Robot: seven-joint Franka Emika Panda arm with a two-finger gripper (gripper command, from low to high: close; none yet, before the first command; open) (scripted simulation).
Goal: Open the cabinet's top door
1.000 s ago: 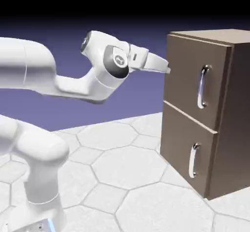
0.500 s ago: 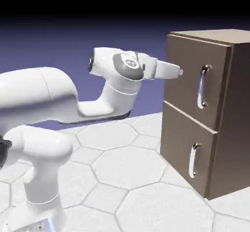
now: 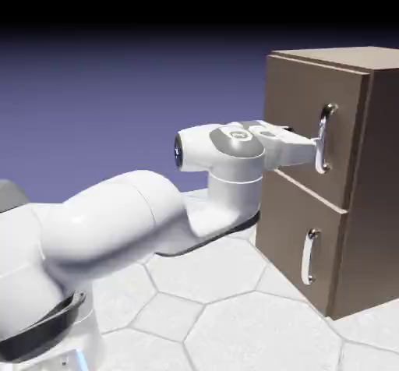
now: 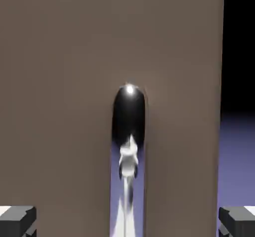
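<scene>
Reaching toward the exterior view's right, the white arm [image 3: 140, 213] brings its gripper [image 3: 316, 151] up to the curved silver handle [image 3: 323, 139] of the top door [image 3: 300, 128], the upper brown panel of the cabinet [image 3: 382, 182]; whether the two touch cannot be told from here. The top door lies flush against the cabinet's front, above the lower door [image 3: 292, 233], which has a handle [image 3: 309, 256] of its own and is also closed. Pale floor tiles [image 3: 249, 307] spread below. In the hand view, the two grey fingertips [image 4: 17, 221] stand wide apart at the bottom corners, with the handle upright between their lines, shiny and mirroring white shapes, against the plain brown door. Past the door's right edge shows the blue-violet and black backdrop [image 4: 239, 166].
</scene>
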